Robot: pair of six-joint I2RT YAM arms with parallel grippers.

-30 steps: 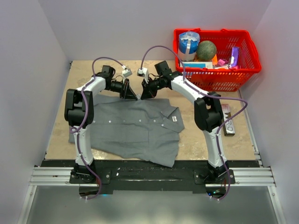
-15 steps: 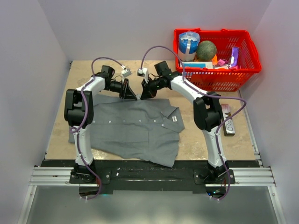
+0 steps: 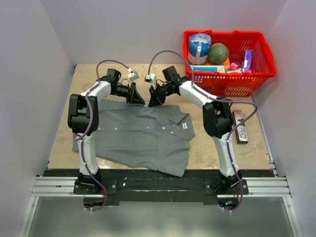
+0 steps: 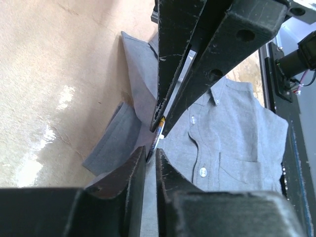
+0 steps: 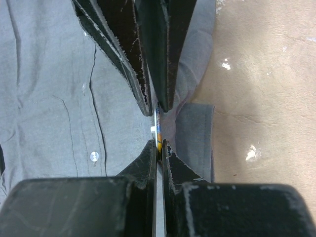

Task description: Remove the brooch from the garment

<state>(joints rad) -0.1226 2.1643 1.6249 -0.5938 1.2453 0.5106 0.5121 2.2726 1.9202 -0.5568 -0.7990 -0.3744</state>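
Note:
The grey garment (image 3: 143, 136) lies flat on the table, collar to the right. My left gripper (image 3: 143, 103) and right gripper (image 3: 150, 102) meet tip to tip at its far edge, the brooch showing small and pale between them from above. In the left wrist view the brooch (image 4: 157, 136) shows edge-on, with a gold-yellow rim, between my left gripper (image 4: 151, 154) below and the right gripper (image 4: 159, 126) above. In the right wrist view the brooch (image 5: 157, 129) stands edge-on, its yellow rim pinched in my right gripper (image 5: 159, 144), with the left gripper (image 5: 157, 111) slightly open around its far end. Raised cloth (image 5: 195, 128) lies beside it.
A red basket (image 3: 227, 81) full of items stands at the back right, just behind the right arm. A dark box (image 3: 240, 127) lies at the table's right edge. White walls close in the left, back and right sides. The wooden table (image 3: 192, 133) shows around the shirt.
The right arm has drifted slightly left toward the left gripper. The left arm and the shirt look unchanged.

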